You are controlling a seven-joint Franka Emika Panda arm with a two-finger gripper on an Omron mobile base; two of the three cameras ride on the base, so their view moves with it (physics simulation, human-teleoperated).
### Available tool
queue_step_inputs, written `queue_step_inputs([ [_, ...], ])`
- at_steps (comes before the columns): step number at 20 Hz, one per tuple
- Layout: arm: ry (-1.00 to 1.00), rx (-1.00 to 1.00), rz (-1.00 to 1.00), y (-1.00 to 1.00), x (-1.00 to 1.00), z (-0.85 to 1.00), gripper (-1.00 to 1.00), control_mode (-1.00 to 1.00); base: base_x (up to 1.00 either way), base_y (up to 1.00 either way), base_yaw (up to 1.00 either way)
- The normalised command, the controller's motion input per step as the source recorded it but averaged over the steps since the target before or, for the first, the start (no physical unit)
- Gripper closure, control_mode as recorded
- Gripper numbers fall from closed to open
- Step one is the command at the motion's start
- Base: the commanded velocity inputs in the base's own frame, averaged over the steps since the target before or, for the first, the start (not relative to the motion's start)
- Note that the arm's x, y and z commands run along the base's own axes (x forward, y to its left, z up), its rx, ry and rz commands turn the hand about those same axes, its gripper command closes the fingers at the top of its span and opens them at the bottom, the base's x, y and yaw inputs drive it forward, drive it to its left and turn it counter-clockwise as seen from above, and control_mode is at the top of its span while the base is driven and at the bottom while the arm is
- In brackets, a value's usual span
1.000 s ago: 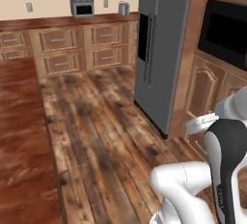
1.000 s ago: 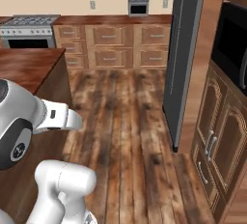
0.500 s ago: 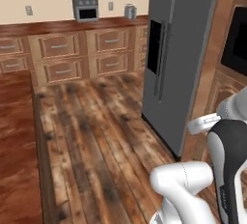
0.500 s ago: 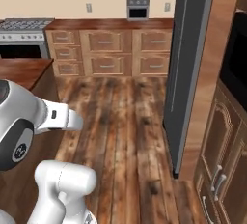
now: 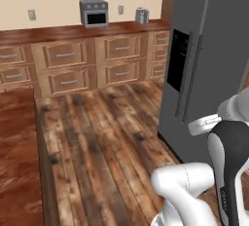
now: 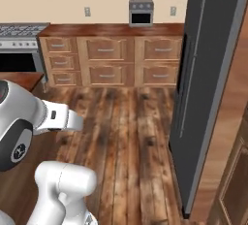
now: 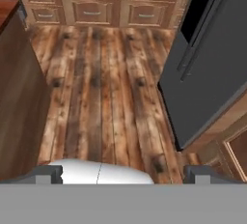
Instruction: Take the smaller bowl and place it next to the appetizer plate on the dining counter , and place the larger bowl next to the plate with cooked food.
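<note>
Gripper [image 7: 123, 172] jaws stand fully apart, grasping nothing, above plank floor [image 7: 106, 88] beside grey refrigerator [image 7: 212, 68] and dining counter [image 5: 17, 161].

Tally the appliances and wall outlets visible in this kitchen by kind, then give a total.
Refrigerator: 1
Countertop oven: 1
Stove: 1
Small silver countertop appliance: 1
Wall outlets: 2
Total: 6
</note>
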Motion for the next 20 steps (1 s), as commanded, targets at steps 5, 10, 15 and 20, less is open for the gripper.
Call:
queue_step_inputs([
  [5, 0.00, 0.00, 0.00, 0.00, 0.00, 0.00, -1.00, 1.00, 1.00, 0.00, 0.00],
  [10, 0.00, 0.00, 0.00, 0.00, 0.00, 0.00, -1.00, 1.00, 1.00, 0.00, 0.00],
  [15, 0.00, 0.00, 0.00, 0.00, 0.00, 0.00, -1.00, 1.00, 1.00, 0.00, 0.01],
  [20, 0.00, 0.00, 0.00, 0.00, 0.00, 0.00, -1.00, 1.00, 1.00, 0.00, 0.00],
])
